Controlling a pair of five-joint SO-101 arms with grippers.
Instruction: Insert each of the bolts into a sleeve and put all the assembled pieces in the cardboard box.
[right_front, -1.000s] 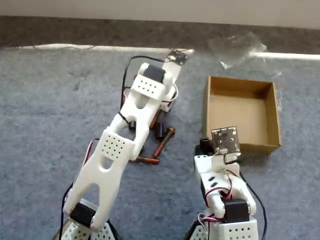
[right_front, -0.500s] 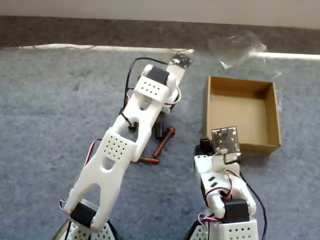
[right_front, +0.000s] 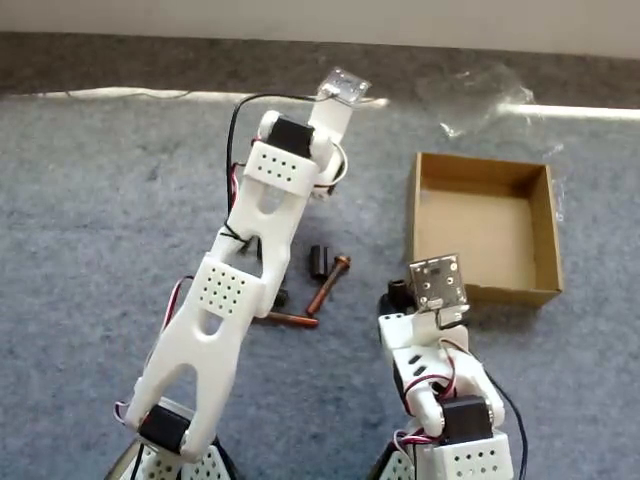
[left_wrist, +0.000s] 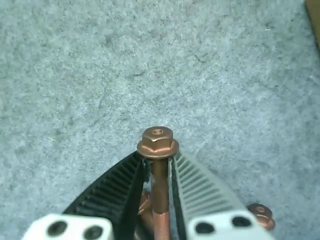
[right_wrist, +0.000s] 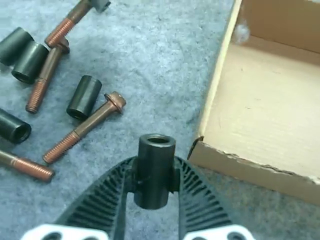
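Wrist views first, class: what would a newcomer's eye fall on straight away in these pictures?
The left jaws grip a copper bolt over bare carpet; the right jaws hold a black sleeve near a corner of the box. Between the arms, loose bolts and sleeves lie scattered.
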